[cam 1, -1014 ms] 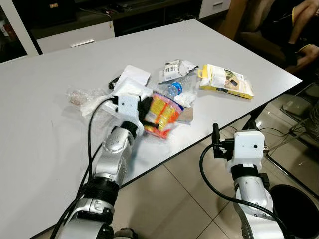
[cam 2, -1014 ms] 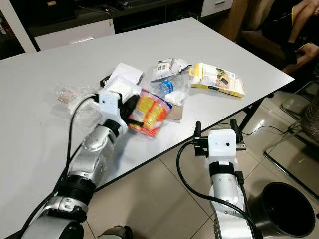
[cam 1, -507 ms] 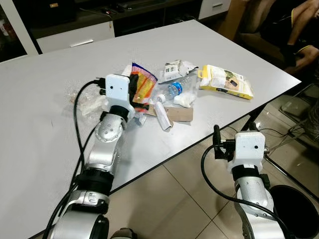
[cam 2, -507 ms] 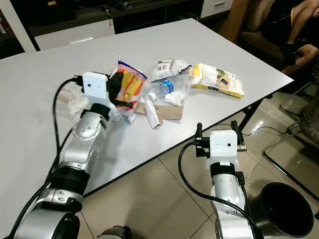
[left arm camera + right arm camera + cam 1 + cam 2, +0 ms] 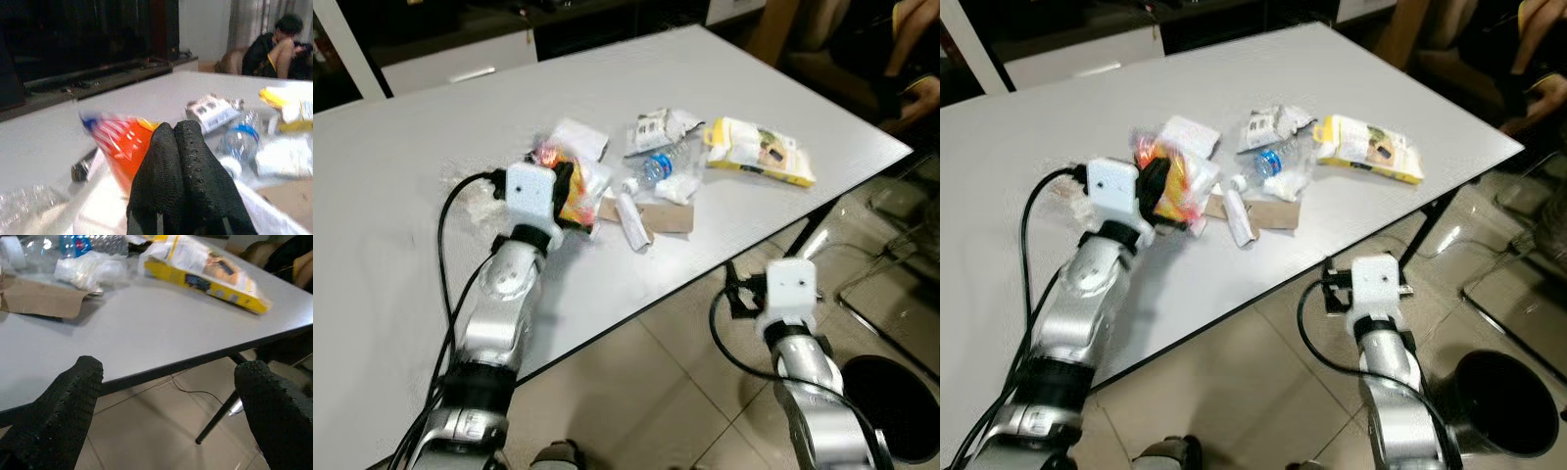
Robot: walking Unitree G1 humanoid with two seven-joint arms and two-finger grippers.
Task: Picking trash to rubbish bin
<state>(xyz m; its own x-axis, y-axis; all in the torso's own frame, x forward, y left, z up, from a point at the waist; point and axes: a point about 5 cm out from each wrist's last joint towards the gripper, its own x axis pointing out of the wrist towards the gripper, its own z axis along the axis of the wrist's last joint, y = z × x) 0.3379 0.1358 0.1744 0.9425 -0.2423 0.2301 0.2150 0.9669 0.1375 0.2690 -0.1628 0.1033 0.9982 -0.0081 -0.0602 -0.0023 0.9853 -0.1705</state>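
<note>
L pincer (image 5: 181, 161) grips snack bag (image 5: 570, 188), upright.

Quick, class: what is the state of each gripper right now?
Left gripper: closed on the orange snack packet above the table.
Right gripper: open, holding nothing.

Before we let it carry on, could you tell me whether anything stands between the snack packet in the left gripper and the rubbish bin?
The left gripper holds the orange snack packet over the table. The black rubbish bin stands on the floor at the robot's right. The right arm, its gripper open beyond the table edge, lies between them.
</note>
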